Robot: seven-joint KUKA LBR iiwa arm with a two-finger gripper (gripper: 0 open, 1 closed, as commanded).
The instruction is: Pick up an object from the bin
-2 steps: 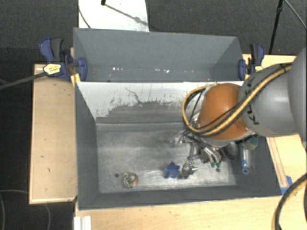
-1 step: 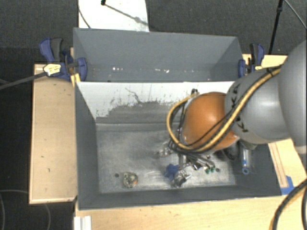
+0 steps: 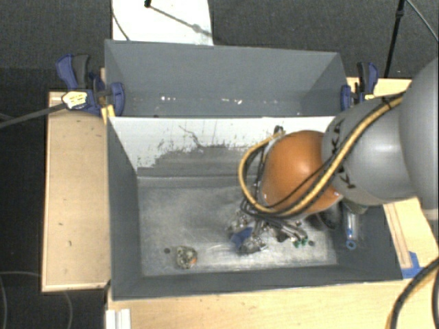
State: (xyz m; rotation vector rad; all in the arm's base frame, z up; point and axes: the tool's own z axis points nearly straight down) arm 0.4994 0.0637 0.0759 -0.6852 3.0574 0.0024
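Observation:
My gripper is low over the bin floor, right of the middle, just beneath the orange dome on the wrist. A small blue thing lies right under it, touching or nearly touching it, amid a few small dark and green bits. The dome and cables hide most of the gripper. A slim clear tube with a blue end lies by the right wall.
A small round grey-brown lump lies alone near the front left of the floor. The bulky grey arm covers the bin's right side. The bin's walls slope steeply down to the floor.

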